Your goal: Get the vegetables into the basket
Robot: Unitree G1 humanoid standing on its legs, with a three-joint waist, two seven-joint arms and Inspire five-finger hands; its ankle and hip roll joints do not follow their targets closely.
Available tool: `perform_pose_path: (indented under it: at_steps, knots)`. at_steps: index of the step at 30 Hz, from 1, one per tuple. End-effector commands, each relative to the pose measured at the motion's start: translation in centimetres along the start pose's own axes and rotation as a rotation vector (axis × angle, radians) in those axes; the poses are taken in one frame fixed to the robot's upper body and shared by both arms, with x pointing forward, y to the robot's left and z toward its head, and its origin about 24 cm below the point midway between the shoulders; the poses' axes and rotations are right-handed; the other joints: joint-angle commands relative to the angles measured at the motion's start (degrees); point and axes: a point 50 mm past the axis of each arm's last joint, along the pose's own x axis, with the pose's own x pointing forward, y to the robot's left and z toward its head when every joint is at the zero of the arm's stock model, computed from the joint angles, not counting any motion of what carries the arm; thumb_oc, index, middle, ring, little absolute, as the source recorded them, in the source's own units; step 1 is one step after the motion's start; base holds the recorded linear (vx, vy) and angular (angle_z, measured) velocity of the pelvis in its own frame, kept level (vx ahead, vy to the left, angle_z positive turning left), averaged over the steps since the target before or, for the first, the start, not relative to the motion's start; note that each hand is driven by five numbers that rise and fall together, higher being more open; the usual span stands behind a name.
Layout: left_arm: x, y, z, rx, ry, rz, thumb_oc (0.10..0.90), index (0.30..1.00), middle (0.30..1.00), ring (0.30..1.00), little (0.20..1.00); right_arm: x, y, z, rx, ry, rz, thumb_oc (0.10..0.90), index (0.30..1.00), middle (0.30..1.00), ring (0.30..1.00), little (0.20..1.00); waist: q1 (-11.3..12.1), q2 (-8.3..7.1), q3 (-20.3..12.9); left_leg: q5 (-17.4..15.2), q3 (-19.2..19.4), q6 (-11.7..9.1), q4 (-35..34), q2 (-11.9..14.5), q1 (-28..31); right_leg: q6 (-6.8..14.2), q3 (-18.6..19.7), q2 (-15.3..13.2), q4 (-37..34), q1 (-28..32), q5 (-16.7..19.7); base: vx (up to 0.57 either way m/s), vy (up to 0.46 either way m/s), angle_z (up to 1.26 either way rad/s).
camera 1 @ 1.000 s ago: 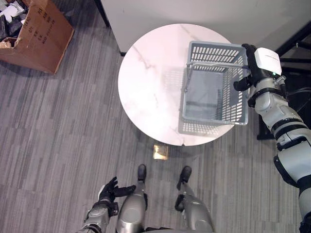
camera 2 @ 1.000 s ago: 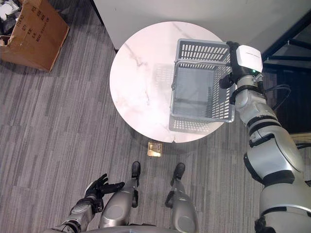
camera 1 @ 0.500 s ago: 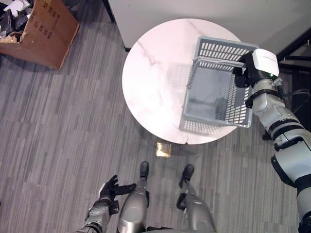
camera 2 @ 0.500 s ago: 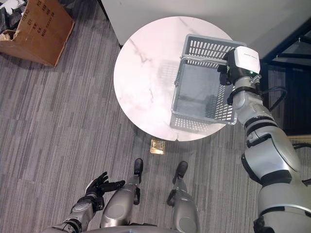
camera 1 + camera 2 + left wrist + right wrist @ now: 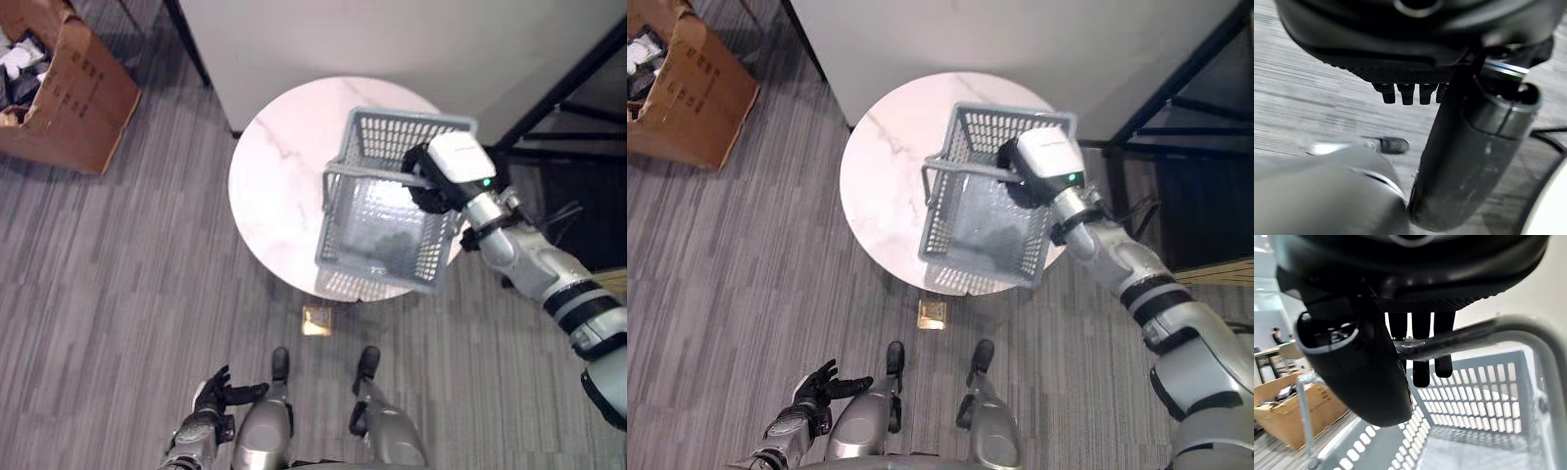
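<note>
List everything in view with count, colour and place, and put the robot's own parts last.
Basket: one, grey plastic lattice, empty, above the right part of the table, tilted; handle under the right hand's fingers.
Table: one, round, white marble top, in the middle by the wall.
Cardboard box: one, brown, open, on the floor at far left, with items inside.
Floor plate: one, brass-coloured, on the grey carpet just before the table.
Black frame: one, at far right.
Right hand: one, dark with white cover, curled round the basket's handle.
Left hand: one, dark, fingers spread, low beside the legs.
</note>
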Motion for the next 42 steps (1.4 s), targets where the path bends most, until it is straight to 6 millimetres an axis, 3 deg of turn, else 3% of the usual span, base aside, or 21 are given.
perform_pose_path:
  at_steps: [1,8,11,17,22,23,24,28,30,31,32,33,35,37,38,42]
  knots:
    - [-0.8,1.3,-2.7,0.08,0.099,0.024,0.9,1.0,1.0,1.0,1.0,1.3,-6.2,0.4,-0.016,-0.046,-0.248,0.4,0.3,0.3,0.3,0.3,-1.8,-0.99,-5.4,-1.8,0.3,0.0,-0.2,0.6,0.8,4.7,1.9,-4.2,1.2,2.9,-1.7,0.03,0.006,-0.12]
    - [-1.1,1.9,-3.7,0.115,0.143,0.022,0.9,1.0,1.0,1.0,1.0,-0.6,-6.4,2.2,0.081,-0.111,-0.218,0.4,0.3,0.3,0.3,0.3,-3.5,-1.18,-7.5,-2.6,1.9,0.0,-0.4,1.1,3.8,4.7,2.9,-3.7,0.7,4.9,-2.1,0.02,-0.006,-0.15]
    - [-1.4,2.0,-4.3,0.055,0.171,0.026,0.9,1.0,1.0,1.0,1.0,-2.7,-6.7,2.9,0.149,-0.112,-0.255,0.4,0.3,0.3,0.3,0.3,-5.3,-1.32,-9.1,-3.5,2.9,0.1,-0.1,1.2,6.0,4.6,3.6,-3.4,0.9,6.5,-2.8,0.05,-0.016,-0.13]
    - [-2.0,2.2,-5.9,0.006,0.21,0.042,0.9,1.0,1.0,1.0,1.0,-5.8,-5.8,2.7,0.185,-0.061,-0.263,0.4,0.3,0.3,0.3,0.3,-5.7,-1.85,-9.5,-7.2,3.7,0.1,7.0,1.3,6.0,4.4,4.5,-4.1,2.1,8.2,-4.0,0.04,0.001,-0.1]
    - [-2.2,2.6,-6.2,0.043,0.213,0.036,0.9,1.0,1.0,1.0,1.0,-7.6,-4.9,2.1,0.205,0.006,-0.272,0.4,0.3,0.3,0.3,0.3,-7.0,-2.14,-9.3,-9.7,5.5,1.4,9.1,0.1,7.1,5.4,5.8,-5.5,5.7,7.7,-4.4,-0.02,0.13,-0.16]
    - [-2.2,2.7,-6.1,0.054,0.21,0.035,0.9,1.0,1.0,1.0,1.0,-7.7,-4.8,2.0,0.205,0.012,-0.268,0.4,0.3,0.3,0.3,0.3,-7.7,-2.23,-9.2,-10.2,6.1,1.7,9.2,-0.5,7.3,5.9,6.4,-5.9,5.7,7.3,-3.6,-0.09,0.162,-0.25]
    - [-2.1,3.2,-5.8,0.047,0.204,0.053,0.9,1.0,1.0,1.0,1.0,-7.7,-4.6,2.4,0.211,0.004,-0.268,0.4,0.3,0.3,0.3,0.3,-8.9,-2.8,-8.9,-10.9,8.0,2.3,9.3,-1.7,7.6,7.5,8.3,-6.9,4.9,5.9,0.4,-0.09,0.166,-0.26]
    - [-1.8,4.0,-4.8,0.046,0.177,0.081,0.9,1.0,1.0,1.0,1.0,-6.8,-4.3,2.9,0.214,-0.016,-0.277,0.4,0.3,0.3,0.3,0.3,-9.0,-3.19,-7.9,-10.6,12.0,2.8,9.8,-1.7,6.1,9.3,9.1,-7.7,5.2,1.5,4.2,-0.23,0.105,-0.68]
    - [-1.5,4.5,-3.9,0.063,0.146,0.093,0.9,1.0,1.0,1.0,1.0,-5.9,-4.4,3.6,0.213,-0.05,-0.291,0.4,0.3,0.3,0.3,0.3,-7.5,-2.06,-7.2,-9.7,15.1,3.0,10.0,0.5,4.6,8.3,0.9,-9.4,9.9,1.3,0.9,-0.28,0.1,-1.11]
    - [-1.5,4.8,-3.7,0.064,0.137,0.096,0.9,1.0,1.0,1.0,1.0,-5.6,-4.3,4.0,0.219,-0.065,-0.292,0.4,0.3,0.3,0.3,0.3,-6.4,-1.2,-7.2,-9.2,17.1,3.0,9.6,1.4,4.3,7.9,-5.0,-11.2,13.2,2.8,-1.3,-0.24,0.176,-1.02]
    - [-1.6,5.1,-3.7,0.055,0.133,0.107,0.9,1.0,1.0,1.0,1.0,-5.2,-4.3,4.3,0.212,-0.08,-0.289,0.4,0.3,0.3,0.3,0.3,-5.5,-0.72,-7.8,-9.5,18.1,2.8,9.3,2.0,4.2,7.9,-7.8,-12.3,16.1,5.4,-3.4,-0.13,0.146,-0.62]
    - [-1.6,5.1,-3.8,0.054,0.134,0.107,0.9,1.0,1.0,1.0,1.0,-5.2,-4.3,4.3,0.212,-0.08,-0.288,0.4,0.3,0.3,0.3,0.3,-5.6,-0.73,-7.7,-9.7,18.1,2.8,9.4,1.9,4.3,8.0,-7.8,-12.4,16.4,5.5,-3.7,-0.11,0.094,-0.78]
    - [-1.8,5.3,-4.1,0.036,0.134,0.118,0.9,1.0,1.0,1.0,1.0,-4.4,-4.4,4.9,0.201,-0.113,-0.278,0.4,0.3,0.3,0.3,0.3,-4.1,-1.39,-8.7,-9.0,22.2,3.2,9.6,3.1,3.3,7.8,-10.9,-13.5,18.9,9.0,-4.3,-0.17,0.016,-1.03]
    - [-1.9,5.3,-4.3,0.034,0.138,0.114,0.9,1.0,1.0,1.0,1.0,-4.2,-4.4,5.2,0.204,-0.129,-0.274,0.4,0.3,0.3,0.3,0.3,-3.4,-1.72,-8.9,-9.0,23.4,3.0,9.8,3.4,3.1,8.0,-10.9,-13.5,19.0,9.7,-4.2,-0.12,-0.032,-0.82]
    - [-2.0,5.0,-4.7,0.046,0.151,0.098,0.9,1.0,1.0,1.0,1.0,-3.9,-4.4,5.6,0.207,-0.15,-0.268,0.4,0.3,0.3,0.3,0.3,-2.7,-2.68,-9.5,-8.6,25.4,2.4,10.4,3.8,2.6,8.4,-12.3,-12.6,14.5,11.9,-4.0,-0.09,-0.063,-0.78]
    - [-2.2,4.4,-5.5,0.055,0.183,0.065,0.9,1.0,1.0,1.0,1.0,-4.2,-4.4,5.6,0.202,-0.15,-0.259,0.4,0.3,0.3,0.3,0.3,-2.9,-3.02,-9.8,-7.7,26.5,1.3,11.8,5.0,2.5,7.9,-13.1,-10.9,8.7,13.1,-4.4,0.0,-0.128,-0.83]
